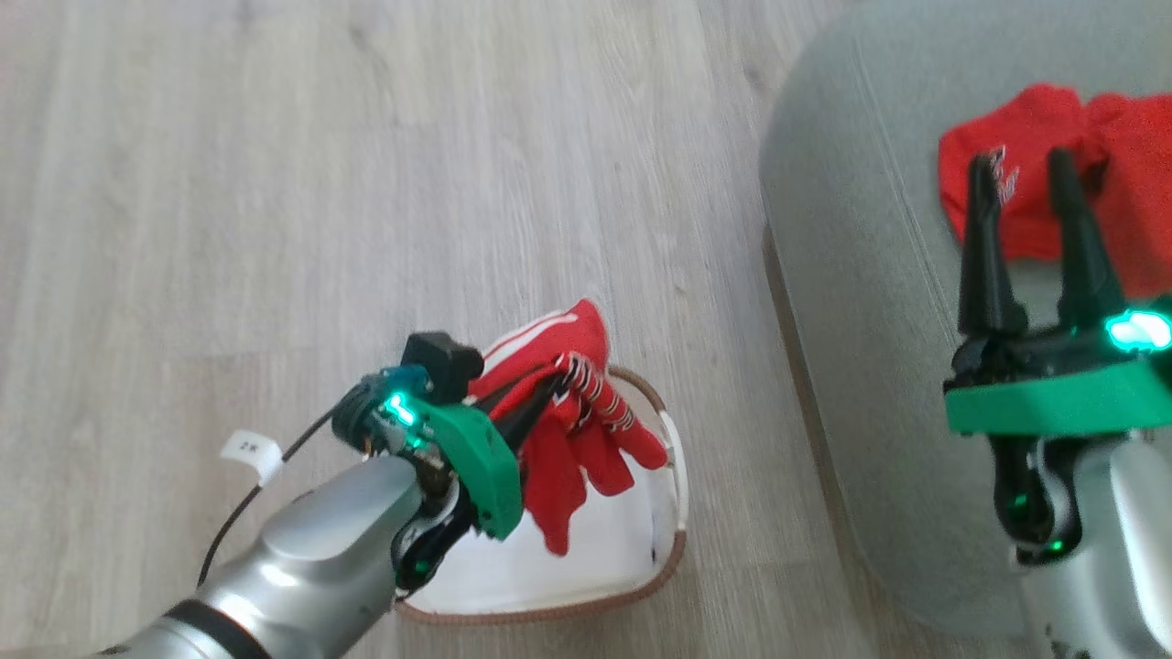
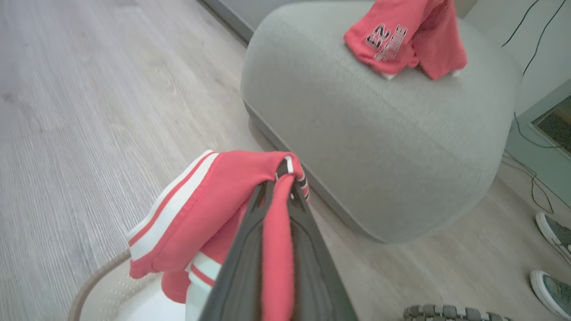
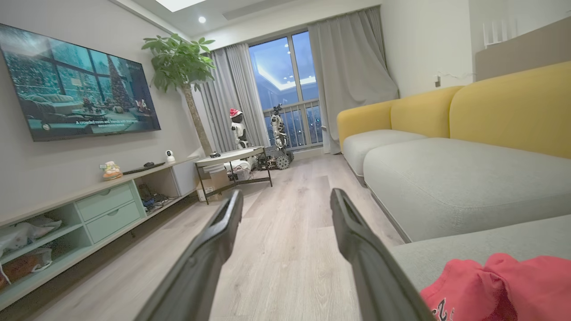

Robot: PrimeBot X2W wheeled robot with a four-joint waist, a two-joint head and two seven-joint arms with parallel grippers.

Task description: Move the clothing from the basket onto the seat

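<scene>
My left gripper is shut on a red garment with white stripes, held above the cream basket; the cloth hangs down over the basket's white inside. In the left wrist view the garment drapes over and between my fingers. Another red piece with a number print lies on the grey-green seat, also seen as red clothing on the seat. My right gripper is open above the seat, its tips over that red piece.
Pale wood floor surrounds the basket. A person's shoes stand beside the seat. The right wrist view shows a yellow-backed sofa, a TV cabinet and a small table farther off.
</scene>
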